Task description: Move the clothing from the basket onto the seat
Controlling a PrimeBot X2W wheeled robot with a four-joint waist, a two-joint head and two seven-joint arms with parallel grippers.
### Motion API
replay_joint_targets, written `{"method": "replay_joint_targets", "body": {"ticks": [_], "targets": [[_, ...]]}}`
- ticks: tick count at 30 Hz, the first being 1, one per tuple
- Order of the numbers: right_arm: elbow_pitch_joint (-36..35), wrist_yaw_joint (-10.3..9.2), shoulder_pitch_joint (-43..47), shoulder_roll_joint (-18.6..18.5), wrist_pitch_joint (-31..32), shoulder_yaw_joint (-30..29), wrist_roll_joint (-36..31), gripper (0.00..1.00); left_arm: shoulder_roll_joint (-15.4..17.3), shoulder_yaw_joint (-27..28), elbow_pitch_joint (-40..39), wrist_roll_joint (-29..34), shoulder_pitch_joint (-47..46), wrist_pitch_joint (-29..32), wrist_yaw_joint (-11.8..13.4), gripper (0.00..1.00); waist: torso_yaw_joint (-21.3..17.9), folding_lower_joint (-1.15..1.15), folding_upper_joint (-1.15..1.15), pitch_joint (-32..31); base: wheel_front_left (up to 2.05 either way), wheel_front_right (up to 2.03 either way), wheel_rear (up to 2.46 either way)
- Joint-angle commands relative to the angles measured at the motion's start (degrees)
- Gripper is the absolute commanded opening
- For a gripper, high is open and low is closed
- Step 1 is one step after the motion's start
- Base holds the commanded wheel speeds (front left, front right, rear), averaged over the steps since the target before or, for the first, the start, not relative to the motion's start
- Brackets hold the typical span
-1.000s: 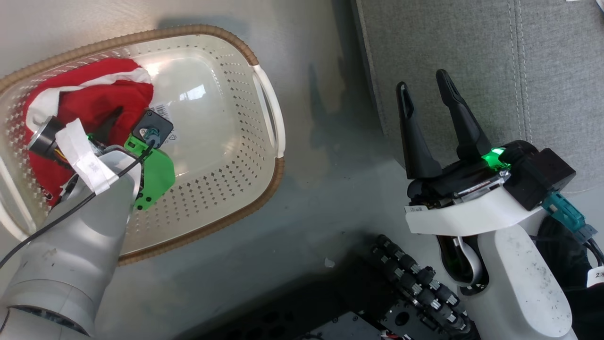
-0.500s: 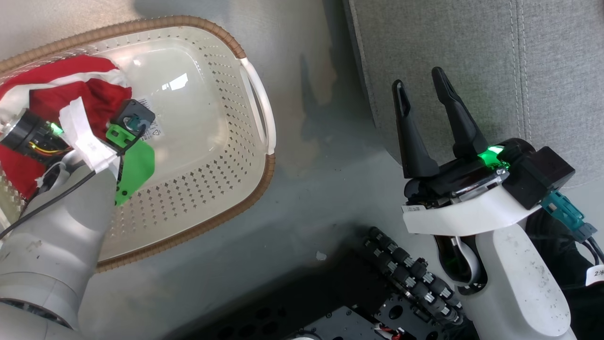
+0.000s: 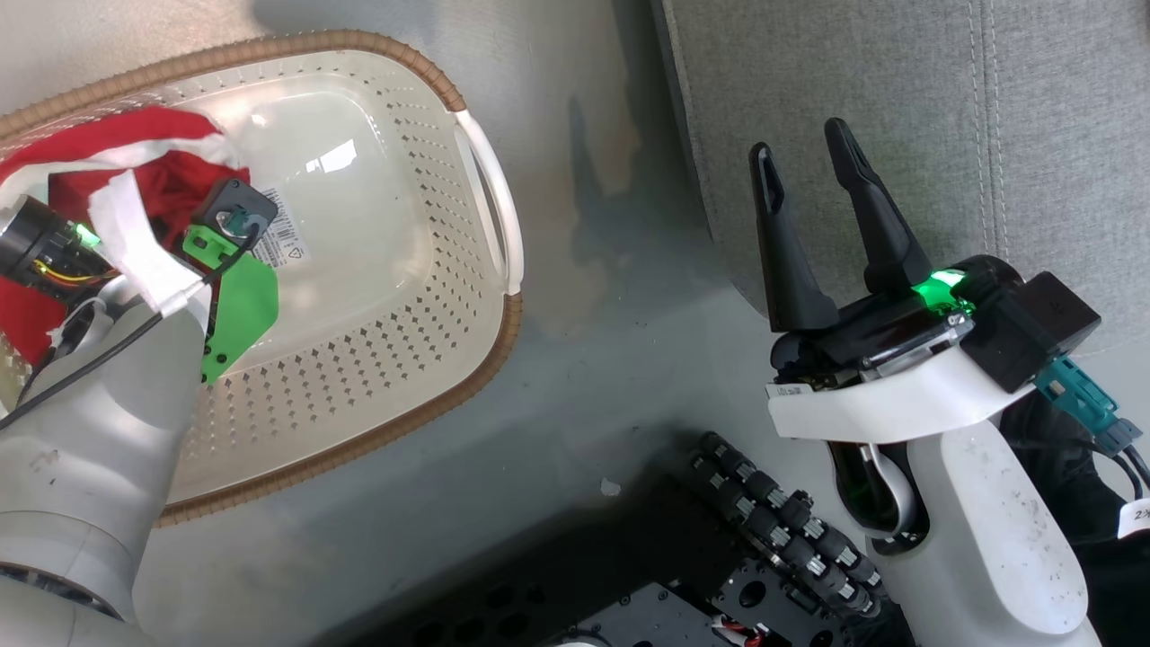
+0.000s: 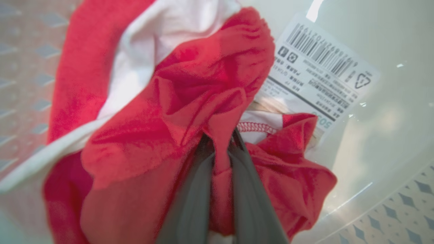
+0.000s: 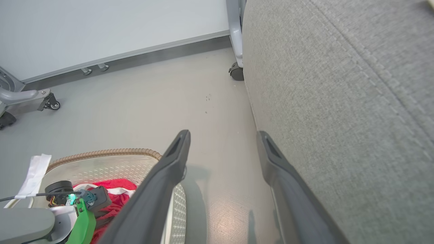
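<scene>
Your left gripper (image 4: 222,137) clamped on fold of red clothing (image 4: 176,112) — cloth pinched between both fingers, rest bunched around them inside basket (image 3: 431,305), beside barcode sticker (image 4: 318,78). Your right gripper (image 3: 801,144) spread wide beside seat (image 3: 898,72) edge — well apart from clothing.

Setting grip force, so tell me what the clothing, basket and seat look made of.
The clothing: soft red knit-looking fabric, white trim; it creases where the fingers pinch it. The basket: likely moulded plastic, glossy cream, showing glare and punched holes. The seat: matte grey woven upholstery, visible weave and stitched seams.
</scene>
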Motion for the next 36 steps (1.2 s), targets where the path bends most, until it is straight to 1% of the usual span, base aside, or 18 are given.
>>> {"method": "replay_joint_targets", "body": {"ticks": [1, 7, 11, 14, 19, 24, 30, 36], "targets": [[0.0, -0.01, -1.1, 0.0, -0.3, 0.1, 0.4, 1.00, 0.6, 0.5, -0.3, -1.2, -1.2, -1.3, -0.6, 0.00, -0.1, 0.00, 0.00, -0.3, 0.00, 0.00, 0.00], [0.5, -0.01, -1.5, 0.0, -0.3, -0.5, -0.6, 1.00, -0.9, 2.4, -1.2, -4.6, 1.2, -8.3, -2.4, 0.00, 1.0, 0.00, 0.00, -3.0, 0.00, 0.00, 0.00], [0.8, -0.01, -0.8, 0.0, -0.2, -1.6, -1.5, 1.00, -2.7, 3.9, -1.8, -7.0, 2.6, -13.1, -3.6, 0.00, 2.7, 0.00, 0.00, -5.9, 0.00, 0.00, 0.00], [1.2, -0.01, 0.2, 0.0, -0.2, -2.2, -2.7, 1.00, -4.9, 4.7, -2.2, -8.5, 3.8, -16.2, -4.3, 0.00, 4.4, 0.00, 0.00, -8.6, 0.00, 0.00, 0.00], [1.9, -0.01, 1.5, 0.0, -0.2, -3.4, -4.6, 1.00, -8.2, 5.8, -3.6, -11.0, 5.7, -19.6, -5.2, 0.00, 7.1, 0.00, 0.00, -13.2, 0.00, 0.00, 0.00], [3.0, 0.00, 3.1, -0.1, -0.2, -4.5, -6.4, 1.00, -10.2, 7.2, -6.7, -13.6, 8.1, -21.3, -6.4, 0.00, 9.3, 0.00, 0.00, -18.0, 0.00, 0.00, 0.00], [4.3, -0.01, 5.2, -0.1, -0.2, -5.4, -8.1, 1.00, -11.0, 9.2, -14.4, -16.5, 12.1, -21.9, -7.1, 0.00, 11.3, 0.00, 0.00, -23.9, 0.00, 0.00, 0.00], [5.3, -0.01, 7.2, -0.8, 0.1, -5.8, -8.9, 1.00, -9.4, 12.6, -27.4, -18.8, 17.8, -21.9, -5.7, 0.00, 12.8, 0.00, 0.00, -28.9, 0.00, 0.00, 0.00]]}}
